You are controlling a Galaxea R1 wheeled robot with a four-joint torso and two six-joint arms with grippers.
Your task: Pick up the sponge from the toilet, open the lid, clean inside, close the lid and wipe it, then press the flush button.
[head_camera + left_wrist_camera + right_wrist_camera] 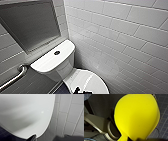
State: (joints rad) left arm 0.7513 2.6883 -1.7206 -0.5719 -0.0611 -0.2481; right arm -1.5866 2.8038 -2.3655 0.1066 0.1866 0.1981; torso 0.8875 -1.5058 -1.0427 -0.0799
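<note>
The white toilet [53,62] stands in a tiled corner, with the dark round flush button [57,52] in the middle of its tank top. Below the tank the lid [87,81] lies down over the bowl. In the left wrist view the lid's glossy white surface [25,112] is very close, and my left gripper [50,138] is open just off its edge, with nothing between the dark fingertips [33,138]. The yellow sponge [136,116] bulges large in the right wrist view above dark floor tiles. My right gripper [134,139] is shut on its pinched end.
A metal grab bar [15,76] runs along the left wall under a grey framed panel [30,25]. White wall tiles [125,37] close in on the right of the toilet. Dark floor tiles [162,119] lie below. Some robot base parts [99,125] sit beside the sponge.
</note>
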